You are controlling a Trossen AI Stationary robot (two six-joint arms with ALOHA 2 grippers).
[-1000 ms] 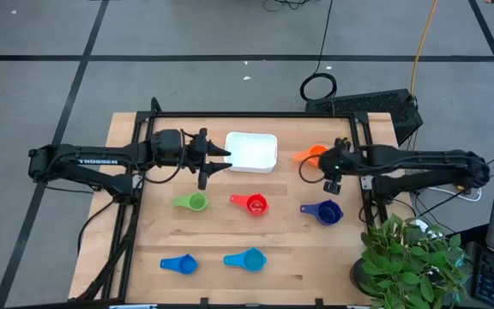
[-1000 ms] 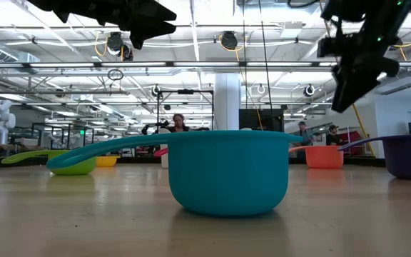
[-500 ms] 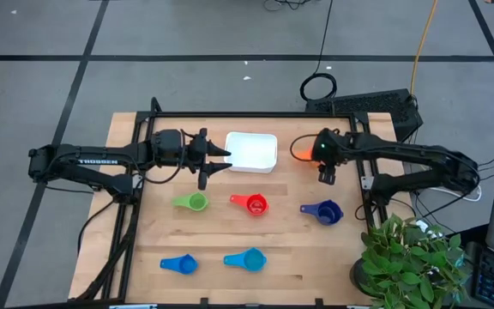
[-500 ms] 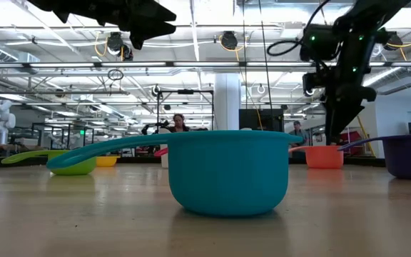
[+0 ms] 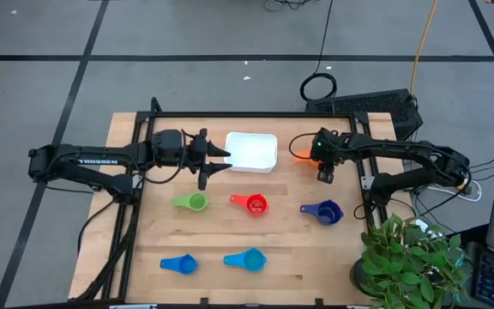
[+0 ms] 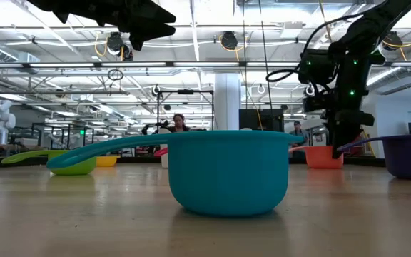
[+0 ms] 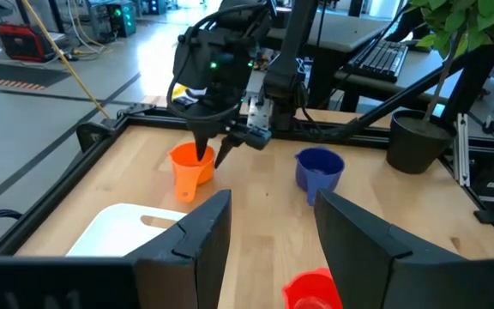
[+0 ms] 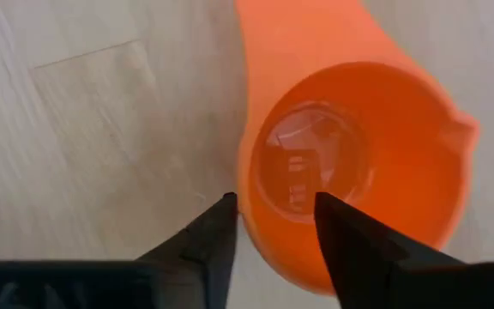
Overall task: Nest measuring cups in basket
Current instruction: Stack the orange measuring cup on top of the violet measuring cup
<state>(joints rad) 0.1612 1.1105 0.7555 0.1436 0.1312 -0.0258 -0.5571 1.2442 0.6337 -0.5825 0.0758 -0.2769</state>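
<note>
1. High view: my right gripper (image 5: pixel 323 174) hangs over the orange measuring cup (image 5: pixel 302 155), which sits on the wooden table (image 5: pixel 281 240) just right of the white basket (image 5: pixel 252 151).
2. My right wrist view looks straight down into that orange cup (image 8: pixel 354 163); my two fingers (image 8: pixel 204 236) are parted, one outside the cup's rim, the other over its bowl. They straddle the wall and clamp nothing.
3. My left wrist view shows the same from across the table: my right gripper's tips (image 7: pixel 208 154) reach down to the orange cup's (image 7: pixel 189 169) rim.
4. My left gripper (image 5: pixel 221 158) waits at the basket's left edge, jaws released and holding nothing.
5. No cup shows inside the basket in the high view.
6. Green cup (image 5: pixel 193 202), red cup (image 5: pixel 252 203) and navy cup (image 5: pixel 324 211) lie in a row in front of the basket, well apart from each other.
7. Blue cup (image 5: pixel 179 263) and light blue cup (image 5: pixel 248 258) lie nearer the table's front edge.
8. A potted plant (image 5: pixel 414 257) stands on the table's right front corner.
</note>
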